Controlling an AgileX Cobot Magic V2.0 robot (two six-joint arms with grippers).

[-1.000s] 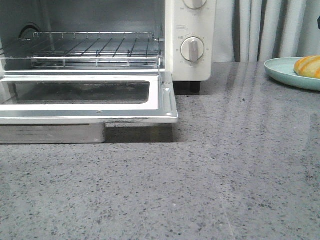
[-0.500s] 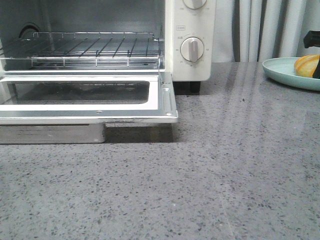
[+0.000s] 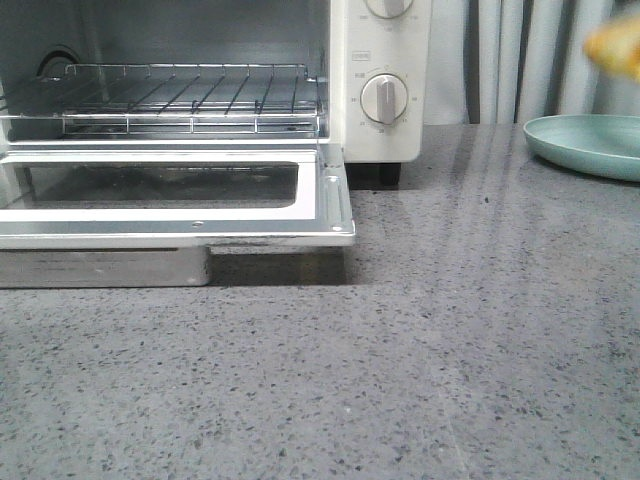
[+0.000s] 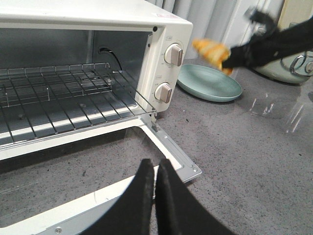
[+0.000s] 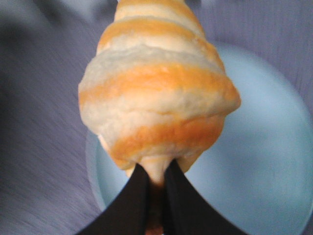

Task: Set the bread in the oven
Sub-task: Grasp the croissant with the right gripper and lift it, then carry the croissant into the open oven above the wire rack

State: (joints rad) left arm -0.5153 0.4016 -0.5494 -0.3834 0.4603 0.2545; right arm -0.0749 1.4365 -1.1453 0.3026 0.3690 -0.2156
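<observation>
Front view: a grey speckled worktop (image 3: 450,330) runs back to pale curtains (image 3: 520,60); the oven (image 3: 380,80) stands open at the left. The teal plate (image 3: 585,145) now lies bare, and the bread (image 3: 612,45), on it half a second ago, is a blur above it.

Left wrist view: the left claw (image 4: 154,172), tips together, hovers over the oven's lowered door (image 4: 171,149).

Right wrist view: the right claw (image 5: 155,182) is clamped on the bread's narrow end, over the plate.
</observation>
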